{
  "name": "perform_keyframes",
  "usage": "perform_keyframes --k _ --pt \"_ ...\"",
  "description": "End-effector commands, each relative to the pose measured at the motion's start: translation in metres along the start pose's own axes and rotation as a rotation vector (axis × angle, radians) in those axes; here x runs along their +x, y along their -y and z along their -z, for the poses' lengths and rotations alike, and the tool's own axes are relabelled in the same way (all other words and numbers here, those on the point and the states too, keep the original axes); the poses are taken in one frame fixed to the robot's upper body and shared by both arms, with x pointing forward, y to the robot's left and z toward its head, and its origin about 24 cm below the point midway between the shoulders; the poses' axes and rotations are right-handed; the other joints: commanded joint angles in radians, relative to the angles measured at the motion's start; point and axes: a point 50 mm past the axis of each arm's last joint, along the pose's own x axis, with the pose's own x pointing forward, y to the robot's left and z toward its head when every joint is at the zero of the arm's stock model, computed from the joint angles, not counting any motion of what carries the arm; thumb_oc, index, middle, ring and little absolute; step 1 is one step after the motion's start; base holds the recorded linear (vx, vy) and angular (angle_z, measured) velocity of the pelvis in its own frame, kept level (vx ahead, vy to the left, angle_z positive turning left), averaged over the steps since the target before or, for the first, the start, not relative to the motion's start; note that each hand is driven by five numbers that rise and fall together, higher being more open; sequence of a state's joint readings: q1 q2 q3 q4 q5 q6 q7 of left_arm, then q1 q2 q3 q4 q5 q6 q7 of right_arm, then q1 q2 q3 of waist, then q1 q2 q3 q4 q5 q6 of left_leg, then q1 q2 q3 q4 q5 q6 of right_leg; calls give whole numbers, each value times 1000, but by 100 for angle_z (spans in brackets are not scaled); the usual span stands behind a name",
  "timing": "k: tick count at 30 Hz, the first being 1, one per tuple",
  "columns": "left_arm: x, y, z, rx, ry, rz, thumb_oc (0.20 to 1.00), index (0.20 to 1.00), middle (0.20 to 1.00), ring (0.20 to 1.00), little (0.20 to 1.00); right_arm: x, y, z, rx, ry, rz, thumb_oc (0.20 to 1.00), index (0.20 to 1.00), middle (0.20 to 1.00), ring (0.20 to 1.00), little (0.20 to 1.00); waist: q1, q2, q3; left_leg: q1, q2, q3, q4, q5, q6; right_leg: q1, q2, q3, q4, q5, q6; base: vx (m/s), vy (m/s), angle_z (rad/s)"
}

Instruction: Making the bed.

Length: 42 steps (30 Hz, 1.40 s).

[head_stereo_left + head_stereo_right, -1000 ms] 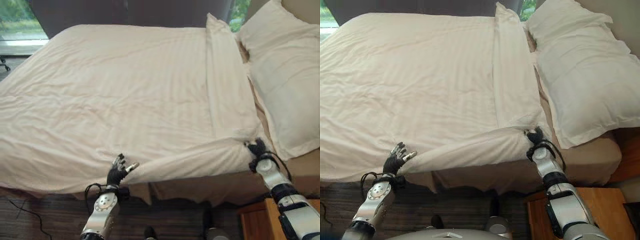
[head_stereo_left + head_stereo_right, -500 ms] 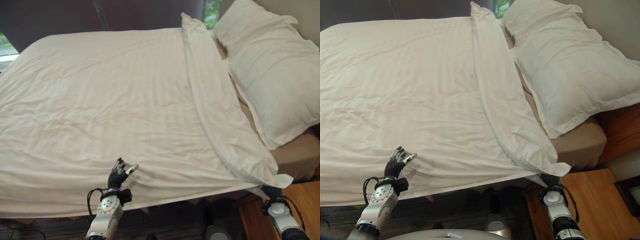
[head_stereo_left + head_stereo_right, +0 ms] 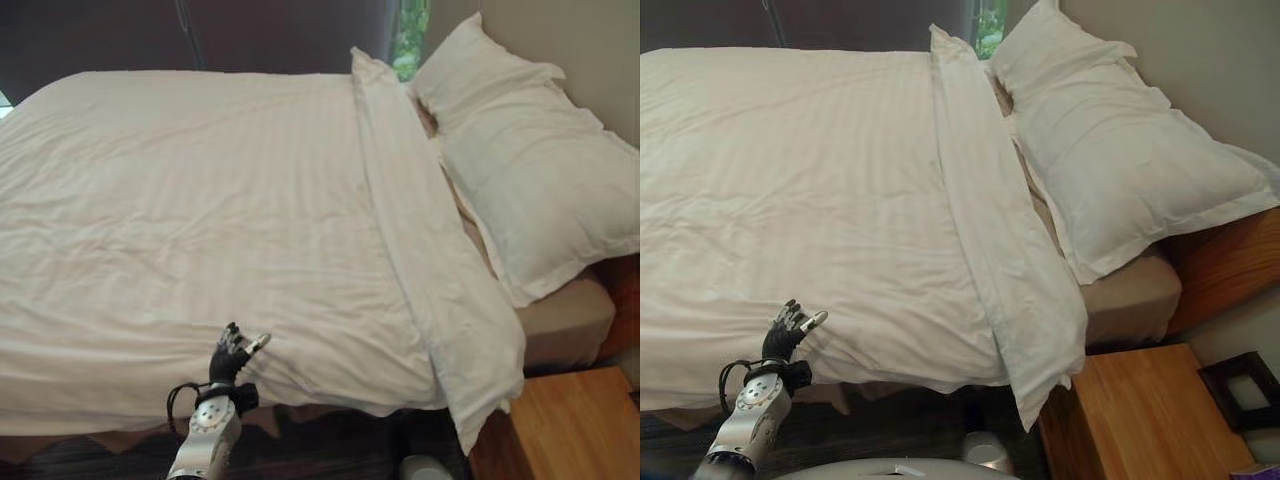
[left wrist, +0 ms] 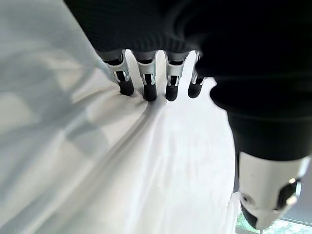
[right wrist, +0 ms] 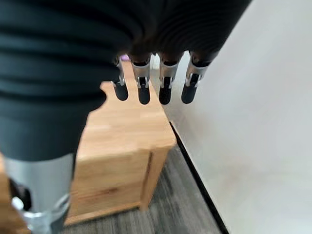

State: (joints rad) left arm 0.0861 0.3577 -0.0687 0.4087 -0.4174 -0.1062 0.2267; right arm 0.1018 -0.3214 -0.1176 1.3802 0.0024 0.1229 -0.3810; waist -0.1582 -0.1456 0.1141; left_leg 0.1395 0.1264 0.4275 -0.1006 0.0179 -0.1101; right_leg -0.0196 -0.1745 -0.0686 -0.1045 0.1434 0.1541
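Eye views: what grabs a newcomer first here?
The white duvet spread over the bed, its folded-back band hanging off the near corner by the wooden nightstand. Next, the big pillow at the head on the right. The left hand rests straight fingers on the duvet's near edge; the right hand hangs open off to the side of the nightstand.

One duvet (image 3: 200,220), one pillow (image 3: 530,190), one nightstand (image 3: 1140,420).
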Motion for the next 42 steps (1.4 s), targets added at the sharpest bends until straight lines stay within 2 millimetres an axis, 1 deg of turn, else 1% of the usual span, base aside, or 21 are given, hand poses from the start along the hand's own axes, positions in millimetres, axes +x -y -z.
perform_keyframes --k 1,2,3,4,7,8,10,17,19,20,22,25,28,29,33,34,35,36,38,40,42 --pt "6 17 -23 -44 110 70 1000 1000 1000 1000 1000 1 27 -64 23 197 76 1000 1000 1000 1000 1000 10 25 32 28 12 -97 13 -16 15 -15 6 -73 25 9 41 -37 -5 0" --pt "6 20 -27 -52 125 76 1000 1000 1000 1000 1000 -9 30 -103 65 350 67 464 464 464 464 464 13 12 28 30 14 -94 13 -16 14 -15 9 -71 26 11 40 0 0 0" --pt "6 20 -27 -52 125 76 1000 1000 1000 1000 1000 -9 30 -103 65 350 67 269 269 269 269 269 13 12 29 30 14 -94 13 -16 14 -14 9 -71 26 10 40 0 0 0" --pt "5 21 -28 -57 131 80 1000 1000 1000 1000 1000 -17 32 -126 86 456 61 200 200 200 200 200 15 5 26 31 16 -93 13 -16 14 -14 10 -70 27 11 40 0 0 0" --pt "4 25 -31 -62 146 87 1000 1000 1000 1000 1000 -58 53 -194 125 807 102 200 200 200 200 200 14 -11 19 35 19 -86 13 -15 12 -9 13 -69 29 11 39 0 0 0" --pt "3 26 -31 -68 149 88 1000 1000 1000 1000 1000 -82 60 -219 174 952 99 200 200 200 200 200 14 -15 19 37 23 -83 13 -14 10 -6 14 -72 31 11 39 -12 0 -4" --pt "3 27 -31 -77 143 91 1000 1000 1000 1000 1000 -113 67 -242 290 1101 53 200 200 200 200 200 18 -17 18 37 26 -83 13 -13 9 -1 15 -78 32 9 37 0 0 0" --pt "3 24 -17 -82 59 128 1000 1000 1000 1000 1000 -179 66 -288 1005 1223 -418 200 200 200 200 200 51 7 13 32 21 -90 13 -13 10 11 2 -105 28 1 37 32 27 3" --pt "3 23 -15 -93 48 132 1000 1000 1000 1000 1000 -197 59 -302 1210 1197 -609 200 200 200 200 200 66 17 19 31 17 -95 13 -13 9 14 -4 -109 28 -1 37 56 29 5" --pt "5 24 -13 -99 35 137 1000 1000 1000 1000 1000 -218 47 -315 1484 1107 -864 200 200 200 200 200 81 38 27 33 14 -102 13 -22 9 21 -8 -117 29 -11 39 43 20 10" --pt "6 24 -15 -99 38 137 1000 1000 1000 1000 1000 -219 48 -316 1488 1108 -869 200 200 200 200 200 81 35 28 28 12 -102 13 -15 10 18 -10 -117 28 -6 37 -1 8 18" --pt "11 28 -17 -127 33 158 1000 1000 1000 1000 1000 -245 73 -340 1707 1113 -981 200 200 200 200 200 92 82 63 7 -5 -120 13 -8 10 7 -31 -126 27 -7 37 -24 38 22" --pt "14 36 -19 -148 41 178 1000 1000 1000 1000 1000 -267 98 -353 1755 1199 -971 200 200 200 200 200 87 125 92 -13 -18 -127 13 -2 10 -4 -50 -131 23 -1 39 -34 48 29" --pt "16 42 -21 -138 52 194 1000 1000 1000 1000 1000 -277 101 -357 1776 1212 -988 200 200 200 200 200 76 159 118 -38 -29 -123 13 4 10 -29 -63 -123 20 8 44 -79 57 13" --pt "19 44 -24 -145 66 193 1000 1000 1000 1000 1000 -283 107 -362 1794 1211 -993 200 200 200 200 200 69 187 129 -67 -37 -115 15 11 11 -69 -73 -104 20 19 47 -71 56 -2" --pt "24 40 -28 -147 78 169 1000 1000 1000 1000 1000 -283 123 -367 1823 1223 -965 200 200 200 200 200 46 239 164 -115 -59 -108 17 22 12 -138 -95 -70 24 36 52 -131 82 -20" --pt "25 42 -29 -151 82 171 1000 1000 1000 1000 1000 -285 125 -368 1824 1229 -965 200 200 200 200 200 49 241 161 -124 -60 -106 18 22 14 -149 -96 -66 25 38 53 -167 146 -26" --pt "26 42 -27 -155 71 167 1000 1000 1000 1000 1000 -278 131 -368 1837 1213 -938 200 200 200 200 200 35 275 173 -146 -74 -101 19 27 16 -180 -107 -46 27 44 54 -48 93 -16" --pt "26 42 -25 -161 66 166 1000 1000 1000 1000 1000 -273 132 -367 1837 1202 -920 200 200 200 200 200 30 294 178 -159 -81 -97 19 27 18 -203 -113 -35 27 49 56 -36 78 -5" --pt "25 45 -17 -163 36 172 1000 1000 1000 1000 1000 -251 120 -363 1853 1105 -891 200 200 200 200 200 0 340 195 -179 -99 -83 17 27 23 -242 -121 -2 26 58 64 -41 110 -24" --pt "25 45 -15 -167 27 170 1000 1000 1000 1000 1000 -241 113 -360 1871 1050 -883 200 200 200 200 200 -2 350 190 -187 -99 -75 17 26 24 -256 -123 9 26 60 66 2 55 -33"
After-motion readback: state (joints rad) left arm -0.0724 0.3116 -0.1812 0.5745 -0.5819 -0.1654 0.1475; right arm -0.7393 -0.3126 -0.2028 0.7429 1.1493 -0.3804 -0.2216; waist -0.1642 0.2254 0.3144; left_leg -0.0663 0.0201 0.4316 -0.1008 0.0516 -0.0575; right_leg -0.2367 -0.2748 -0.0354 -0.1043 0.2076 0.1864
